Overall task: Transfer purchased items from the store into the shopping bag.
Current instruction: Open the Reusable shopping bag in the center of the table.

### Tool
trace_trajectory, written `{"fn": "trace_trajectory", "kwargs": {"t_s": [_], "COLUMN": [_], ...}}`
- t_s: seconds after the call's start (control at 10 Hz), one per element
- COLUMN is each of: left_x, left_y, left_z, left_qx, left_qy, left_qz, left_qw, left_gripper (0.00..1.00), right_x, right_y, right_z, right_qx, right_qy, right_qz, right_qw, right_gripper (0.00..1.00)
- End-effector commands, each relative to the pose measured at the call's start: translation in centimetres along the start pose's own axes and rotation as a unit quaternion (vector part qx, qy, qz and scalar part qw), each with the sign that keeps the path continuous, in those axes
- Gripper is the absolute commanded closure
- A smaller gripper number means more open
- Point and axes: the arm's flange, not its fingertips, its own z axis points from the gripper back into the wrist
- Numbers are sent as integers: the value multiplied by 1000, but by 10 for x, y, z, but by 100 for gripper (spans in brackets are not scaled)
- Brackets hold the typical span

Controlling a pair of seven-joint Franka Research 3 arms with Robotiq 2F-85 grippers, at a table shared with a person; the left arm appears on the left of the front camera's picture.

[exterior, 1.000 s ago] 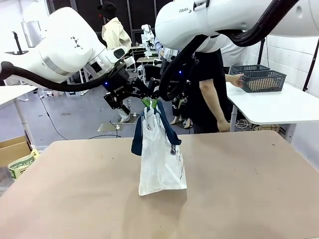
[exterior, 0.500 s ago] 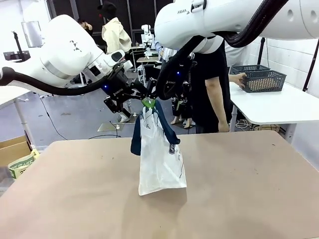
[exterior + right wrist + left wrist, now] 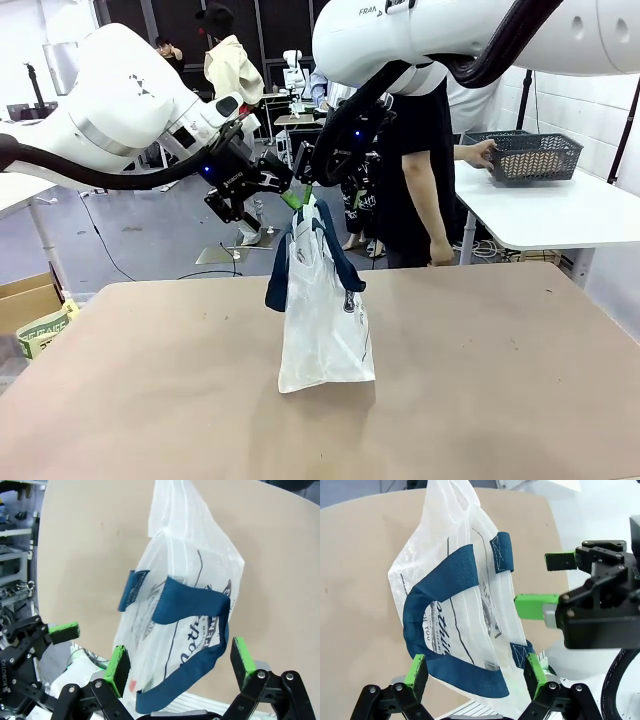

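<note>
Both arms meet above the middle of the desk (image 3: 150,400), where the shopping bag (image 3: 325,320) stands with its base on the desk top and its mouth raised to the fingertips.

**Left gripper** (image 3: 472,672): jaws at full spread, clamping nothing. A navy strap handle (image 3: 445,575) loops across the gap between my fingers.

**Right gripper** (image 3: 181,660): jaws equally wide, the other strap sagging between them, nothing pinched.

**Why held so:** I judge the two spread grippers are there to keep the limp bag upright and its mouth parted, so that goods can be dropped in from above. Whether a strap actually rests on a finger, I cannot tell.

**The store:** the dark grey basket (image 3: 540,160) sits on a white side table (image 3: 560,215) beyond the desk's far right corner, well apart from the bag, with a person's hand (image 3: 480,153) on its near end. Something tan shows through the slots, but I cannot make out the purchased items themselves. By my reading, no transfer has begun.

**Front view alone** gives the basket, the person and the bag's footing on the desk. The fingertips there overlap into one green-and-black knot.

**Left wrist view** separates them, showing the right gripper's pads (image 3: 535,605) standing apart just beside the bag's edge.

**Right wrist view** adds the dark print on the bag's face and a small red mark low on its side.
</note>
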Motion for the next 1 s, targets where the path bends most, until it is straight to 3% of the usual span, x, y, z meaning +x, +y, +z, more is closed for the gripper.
{"fn": "trace_trajectory", "kwargs": {"t_s": [0.0, 0.9], "left_x": [-10, -12], "left_y": [10, 16], "left_z": [7, -13], "left_qx": [-10, -24], "left_qy": [-21, 12], "left_qz": [-1, 10], "left_qw": [1000, 1000], "left_gripper": [0, 0], "right_x": [15, 19], "right_y": [-1, 7], "right_z": [0, -24], "right_qx": [-14, -31], "right_qy": [9, 49], "right_qz": [-18, -10], "right_qw": [1000, 998], "right_gripper": [0, 0]}}
